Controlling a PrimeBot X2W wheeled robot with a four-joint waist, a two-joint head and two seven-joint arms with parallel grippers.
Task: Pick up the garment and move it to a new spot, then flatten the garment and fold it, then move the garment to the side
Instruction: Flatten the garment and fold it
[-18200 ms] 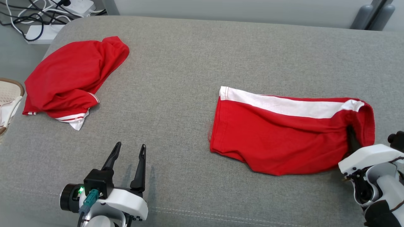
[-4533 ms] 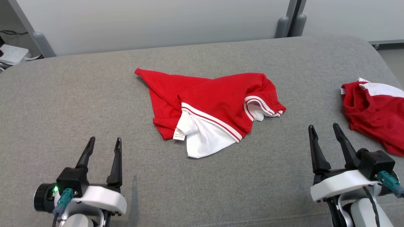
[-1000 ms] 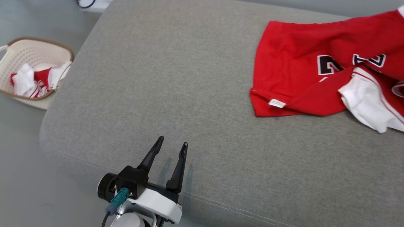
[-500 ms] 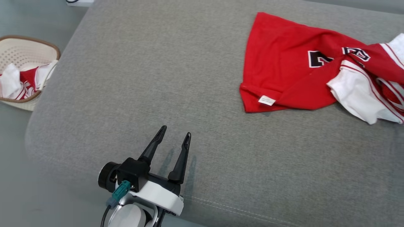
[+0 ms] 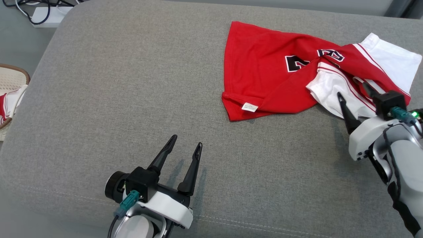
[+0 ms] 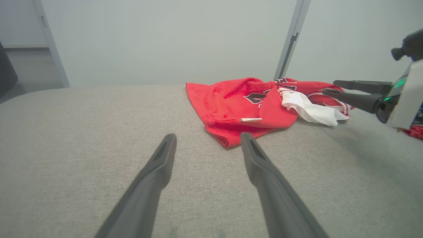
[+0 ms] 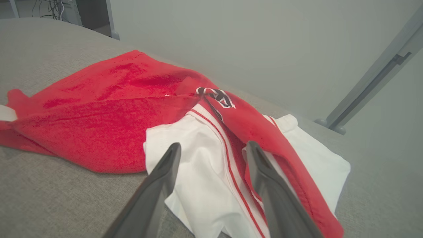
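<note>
Got the left gripper (image 5: 186, 140) spread wide over bare grey cushion (image 5: 115, 82), holding nothing, well apart from the cloth. Further right, looking at the red jersey (image 5: 257, 66) rumpled toward the far right of the cushion, with a white sleeve (image 5: 330, 96) bunched on top. Then the right gripper (image 5: 352, 89), also spread and empty, hovering over that sleeve. Could easily pinch just one layer there and drag everything into a worse twist instead of flattening. Might snag the cushion too.
</note>
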